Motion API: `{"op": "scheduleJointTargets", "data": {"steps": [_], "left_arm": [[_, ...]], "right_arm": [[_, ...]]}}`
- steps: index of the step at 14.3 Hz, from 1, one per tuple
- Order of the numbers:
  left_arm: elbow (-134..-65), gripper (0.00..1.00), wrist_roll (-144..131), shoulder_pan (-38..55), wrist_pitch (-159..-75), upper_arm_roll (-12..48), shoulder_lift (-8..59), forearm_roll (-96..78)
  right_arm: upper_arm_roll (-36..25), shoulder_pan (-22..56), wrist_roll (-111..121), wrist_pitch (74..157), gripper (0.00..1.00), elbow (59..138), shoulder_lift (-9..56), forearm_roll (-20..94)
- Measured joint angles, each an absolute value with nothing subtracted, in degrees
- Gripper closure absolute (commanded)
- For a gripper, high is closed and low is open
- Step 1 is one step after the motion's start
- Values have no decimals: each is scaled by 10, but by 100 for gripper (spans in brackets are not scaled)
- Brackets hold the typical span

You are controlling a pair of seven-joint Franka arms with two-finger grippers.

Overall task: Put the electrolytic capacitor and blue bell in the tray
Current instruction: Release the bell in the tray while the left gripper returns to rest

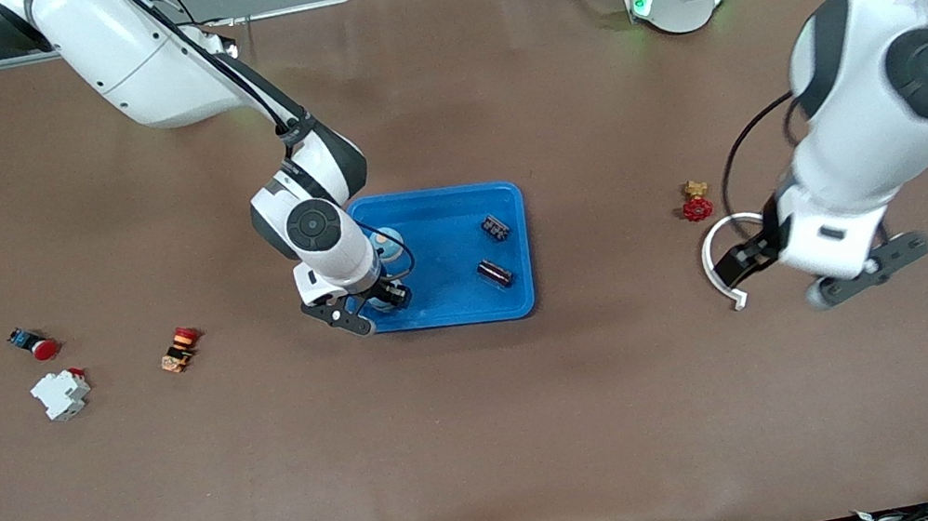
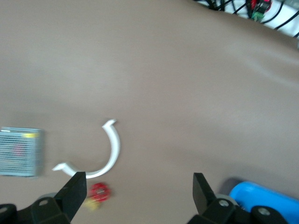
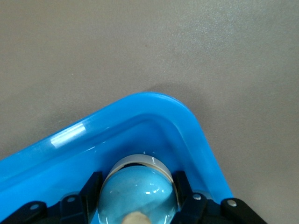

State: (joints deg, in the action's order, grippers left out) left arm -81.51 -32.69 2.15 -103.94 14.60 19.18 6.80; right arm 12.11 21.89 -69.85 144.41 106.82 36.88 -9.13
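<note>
The right gripper (image 3: pixel 136 198) pinches the glossy blue dome-shaped bell (image 3: pixel 138 191) inside a corner of the shallow bright-blue plastic tray (image 3: pixel 187 122) (two dark cylindrical capacitors (image 1: pixel 495 272) lie there too); the left gripper (image 2: pixel 138 193) is moving, spread.

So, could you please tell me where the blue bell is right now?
The blue bell sits between the right gripper's fingers, inside the tray at the corner nearest the front camera toward the right arm's end, apart from the two capacitors.

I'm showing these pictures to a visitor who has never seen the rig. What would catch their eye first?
The bright-blue tray at mid-table, with two dark capacitors lying in it. At its corner toward the right arm's end, the right gripper is shut on a blue bell inside the rim. The left gripper is moving, open, over a white curved clip.
</note>
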Motion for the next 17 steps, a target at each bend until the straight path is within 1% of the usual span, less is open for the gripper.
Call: {"op": "scheduleJointTargets", "data": {"steps": [4, 7, 9, 11, 13, 15, 17], "left_arm": [[-816, 0, -231, -10, -969, 146, 123, 67], [-823, 0, -183, -16, -942, 139, 83, 43], [-845, 0, -157, -16, -932, 127, 51, 33], [-873, 0, -144, -12, -916, 114, 20, 30], [-892, 0, -143, 8, -904, 86, -1, 30], [-898, 0, -140, 23, -899, 61, -9, 30], [-898, 0, -138, 24, -899, 57, -11, 29]], "right_arm": [[121, 223, -719, 1444, 0, 1060, 374, -91], [121, 227, -725, 1444, 0, 1053, 375, -92], [118, 227, -725, 1436, 0, 1044, 375, -92], [116, 227, -725, 1395, 0, 1019, 375, -92], [116, 227, -722, 1335, 0, 980, 375, -93], [114, 224, -704, 1285, 0, 945, 374, -94], [111, 210, -667, 1258, 0, 925, 372, -94]]}}
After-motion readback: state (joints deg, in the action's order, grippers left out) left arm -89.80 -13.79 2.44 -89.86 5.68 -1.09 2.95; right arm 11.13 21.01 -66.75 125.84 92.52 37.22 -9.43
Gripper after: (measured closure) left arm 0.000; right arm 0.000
